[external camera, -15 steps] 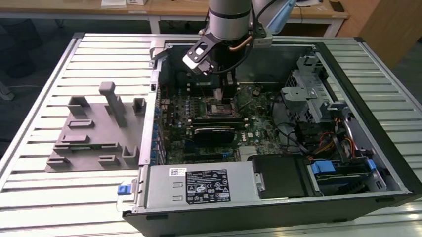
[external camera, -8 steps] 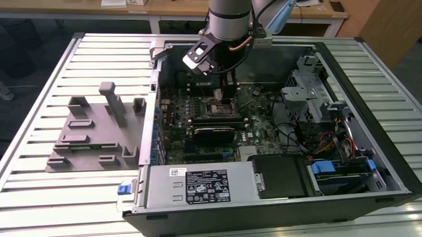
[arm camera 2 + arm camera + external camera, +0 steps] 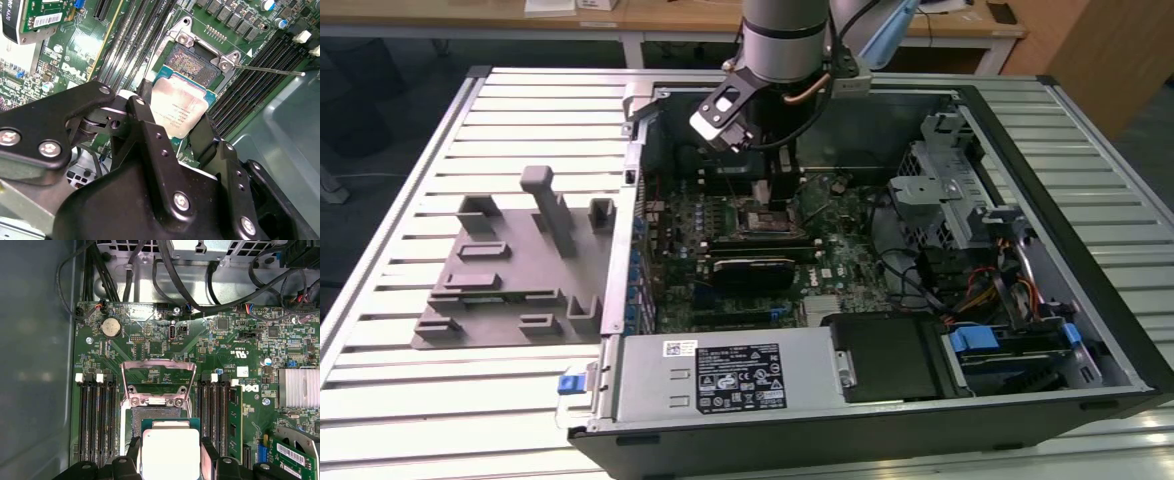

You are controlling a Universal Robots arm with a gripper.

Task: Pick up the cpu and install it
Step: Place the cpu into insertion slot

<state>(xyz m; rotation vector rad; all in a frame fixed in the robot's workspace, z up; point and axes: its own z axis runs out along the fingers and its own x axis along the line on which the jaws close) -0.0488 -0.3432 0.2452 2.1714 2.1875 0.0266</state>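
Observation:
The cpu point(image 3: 181, 106), a small square chip with a pale silver top, sits between my gripper's point(image 3: 175, 117) black fingers point(image 3: 145, 107), which are shut on its two opposite edges. It hangs just above the open socket point(image 3: 193, 61) on the green motherboard point(image 3: 75, 70), overlapping the socket's near side. In the first wrist view the cpu point(image 3: 170, 452) is held over the socket point(image 3: 131, 426), whose metal load plate point(image 3: 158, 382) stands raised. From the exterior view, my gripper point(image 3: 771, 190) reaches down into the open computer case point(image 3: 1067, 250), over the socket point(image 3: 763, 218).
A thin socket lever point(image 3: 270, 70) sticks out sideways. Memory slots point(image 3: 95, 420) flank the socket on both sides. A black module point(image 3: 750, 268) lies beside the socket. The power supply point(image 3: 720, 375) and drive cage point(image 3: 947, 190) stand inside the case. A grey holder fixture point(image 3: 507, 270) is on the exterior view's left.

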